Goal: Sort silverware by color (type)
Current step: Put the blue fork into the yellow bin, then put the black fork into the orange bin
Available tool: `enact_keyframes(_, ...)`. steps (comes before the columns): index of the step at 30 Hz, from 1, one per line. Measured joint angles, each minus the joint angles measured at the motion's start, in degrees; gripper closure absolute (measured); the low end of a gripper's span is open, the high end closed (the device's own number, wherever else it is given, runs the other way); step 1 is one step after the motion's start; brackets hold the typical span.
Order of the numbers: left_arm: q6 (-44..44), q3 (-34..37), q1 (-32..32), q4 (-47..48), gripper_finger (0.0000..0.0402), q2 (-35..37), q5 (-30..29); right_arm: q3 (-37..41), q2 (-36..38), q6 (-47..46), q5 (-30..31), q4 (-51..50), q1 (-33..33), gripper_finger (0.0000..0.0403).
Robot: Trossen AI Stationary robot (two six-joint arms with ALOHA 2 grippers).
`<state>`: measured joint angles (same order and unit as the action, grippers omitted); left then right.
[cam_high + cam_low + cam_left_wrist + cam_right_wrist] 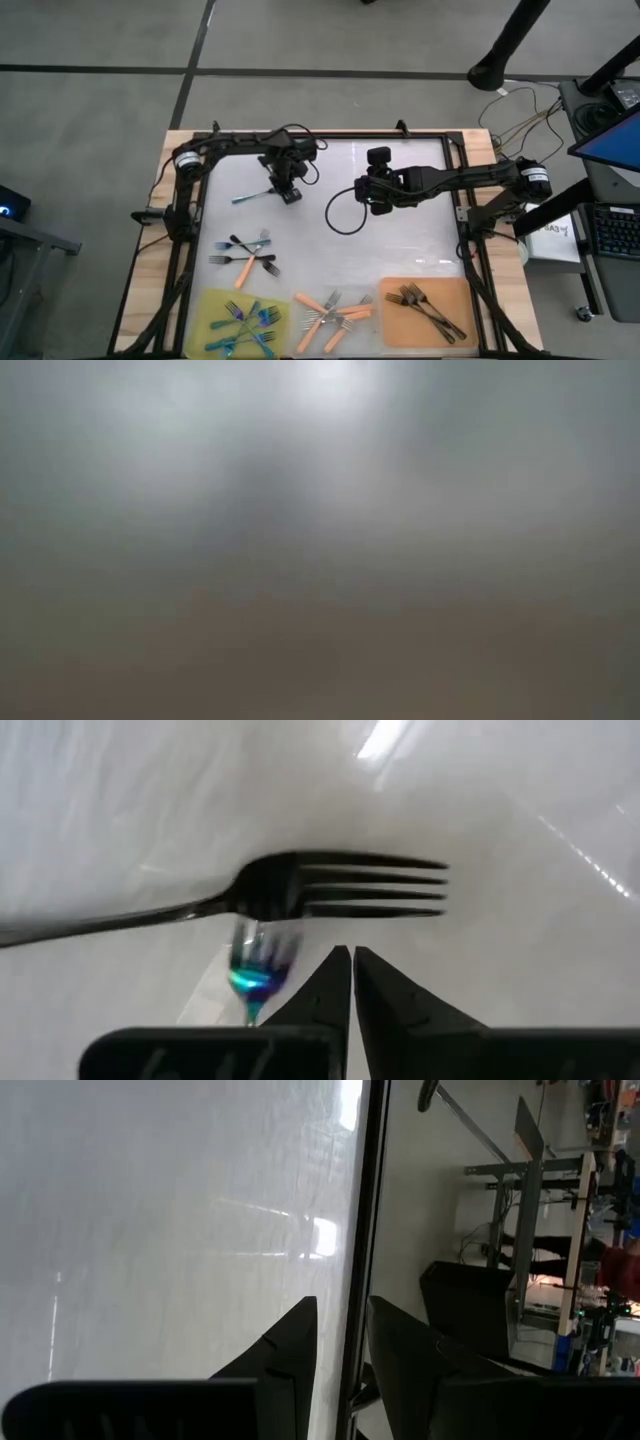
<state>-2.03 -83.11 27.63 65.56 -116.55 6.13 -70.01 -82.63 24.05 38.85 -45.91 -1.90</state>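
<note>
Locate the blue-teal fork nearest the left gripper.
High view: the iridescent blue-teal fork lies on the white tabletop, far left, its end at the left gripper.

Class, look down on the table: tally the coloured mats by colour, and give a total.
Yellow-green mat: 1
Orange mat: 1
Total: 2

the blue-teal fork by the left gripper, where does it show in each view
High view: the blue-teal fork lies on the white table top, upper left, its end at the left gripper.
Low view: blurred out, cannot tell.
Left wrist view: it crosses the middle, tines just past the shut fingers.
Right wrist view: not in it.
Shared landmark: the white table top.
</note>
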Motion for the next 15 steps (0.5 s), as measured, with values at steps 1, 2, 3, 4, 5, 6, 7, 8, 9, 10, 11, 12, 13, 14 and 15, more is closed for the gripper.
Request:
enact_keyframes(1, 0.4, -0.32, -0.16, 0.16, 0.0401, 0.0, -0.08, 0.0, 0.0, 0.0, 0.0, 0.0, 0.0, 0.0321)
enact_keyframes(2, 0.97, -0.61, -0.2, 0.64, 0.0401, 0.0, -0.19, 0.01, 0.0, 0.0, 0.0, 0.0, -0.02, 0.0321)
enact_keyframes(3, 1.55, -0.77, -0.18, 1.44, 0.0401, 0.01, -0.26, -0.01, 0.0, 0.0, 0.0, 0.0, 0.01, 0.0321)
enact_keyframes(4, 2.03, -0.81, -0.1, 2.73, 0.0401, 0.02, -0.5, -0.01, 0.0, 0.0, 0.0, 0.0, 0.0, 0.0321)
enact_keyframes(5, 2.49, -0.75, 0.02, 3.98, 0.0401, 0.02, -0.68, 0.0, 0.0, 0.0, 0.0, 0.0, -0.02, 0.0321)
enact_keyframes(6, 3.12, -0.48, 0.15, 4.87, 0.0401, 0.03, -0.79, 0.01, 0.0, 0.0, 0.0, 0.02, -0.01, 0.0321)
enact_keyframes(7, 3.85, -0.08, 0.21, 5.65, 0.0401, 0.05, -1.41, -0.01, 0.0, 0.0, 0.0, 0.02, 0.01, 0.0321)
enact_keyframes(8, 4.41, 0.25, 0.18, 6.29, 0.0401, 0.05, -2.29, 0.0, 0.0, 0.0, 0.0, 0.02, 0.0, 0.0321)
enact_keyframes(9, 4.59, 0.37, 0.16, 6.54, 0.0402, 0.05, -2.86, -0.01, 0.0, 0.0, 0.0, 0.02, -0.01, 0.0321)
enact_keyframes(10, 4.68, 0.37, 0.14, 6.42, 0.04, 0.05, -3.77, -0.01, 0.0, 0.0, 0.0, 0.02, 0.01, 0.0321)
enact_keyframes(11, 4.8, 0.37, 0.12, 6.32, 0.0397, 0.07, -4.59, -0.01, 0.0, 0.0, 0.0, 0.02, -0.02, 0.0321)
enact_keyframes(12, 5.26, 0.37, 0.12, 6.52, 0.0392, 0.07, -5.1, -0.01, 0.0, 0.0, 0.0, 0.02, 0.0, 0.0321)
enact_keyframes(13, 6.07, 0.37, 0.14, 6.77, 0.0386, 0.07, -5.46, 0.01, 0.0, 0.0, 0.0, 0.02, 0.01, 0.0321)
enact_keyframes(14, 6.98, 0.37, 0.14, 7.29, 0.038, 0.07, -5.84, -0.01, 0.0, 0.0, 0.0, 0.02, -0.01, 0.0321)
enact_keyframes(15, 7.42, 0.37, 0.25, 8.24, 0.0372, 0.07, -6.05, 0.01, 0.0, 0.0, 0.0, 0.02, -0.01, 0.0321)
